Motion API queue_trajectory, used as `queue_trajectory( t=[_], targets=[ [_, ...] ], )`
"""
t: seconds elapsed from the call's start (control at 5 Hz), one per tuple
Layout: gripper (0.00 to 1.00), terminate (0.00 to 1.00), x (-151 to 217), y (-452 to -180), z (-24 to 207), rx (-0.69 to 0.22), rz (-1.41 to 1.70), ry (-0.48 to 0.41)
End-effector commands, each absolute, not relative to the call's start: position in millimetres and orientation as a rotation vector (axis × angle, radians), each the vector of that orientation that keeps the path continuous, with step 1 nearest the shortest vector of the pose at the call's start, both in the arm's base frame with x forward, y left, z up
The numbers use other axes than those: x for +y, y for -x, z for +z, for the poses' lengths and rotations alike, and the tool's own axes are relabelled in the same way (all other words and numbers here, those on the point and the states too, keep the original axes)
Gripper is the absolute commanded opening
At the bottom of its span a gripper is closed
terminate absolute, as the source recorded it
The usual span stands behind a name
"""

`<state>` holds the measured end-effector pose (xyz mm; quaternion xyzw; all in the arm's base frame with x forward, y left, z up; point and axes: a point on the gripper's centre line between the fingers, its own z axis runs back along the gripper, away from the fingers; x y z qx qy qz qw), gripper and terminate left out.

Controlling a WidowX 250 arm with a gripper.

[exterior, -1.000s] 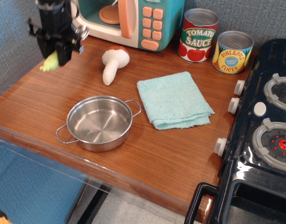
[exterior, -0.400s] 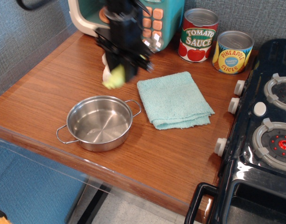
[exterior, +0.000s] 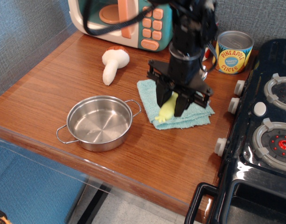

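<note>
Gripper [exterior: 172, 103] — clamped on a yellow-green toy [exterior: 167, 110] — hangs over the teal cloth [exterior: 195, 113].

Arm [exterior: 189, 28] hides the tomato can & much of the towel [exterior: 150, 91]; stove [exterior: 269, 130] cut off right.

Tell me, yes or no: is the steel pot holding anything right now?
No. The steel pot shows only its bare shiny bottom, while the gripper grips the yellow-green item over the folded teal cloth.

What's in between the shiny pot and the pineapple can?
In the camera view, the folded teal cloth lies between the pot and the pineapple can. The gripper hangs over it, clamping a yellow-green object.
</note>
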<state>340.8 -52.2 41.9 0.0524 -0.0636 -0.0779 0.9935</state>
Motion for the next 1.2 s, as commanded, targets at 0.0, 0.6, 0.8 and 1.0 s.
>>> queue_trajectory(
  t=[0.0,0.6,0.8,1.0],
  targets=[
    [0.0,0.0,-50,-351,54,-0.193,-0.09,-0.135],
    [1.0,0.0,-34,-361,49,-0.164,-0.097,-0.103],
    [1.0,0.0,-38,-363,58,-0.151,-0.151,-0.062],
    [1.0,0.0,-39,-361,69,-0.157,-0.17,-0.068]
  ],
)
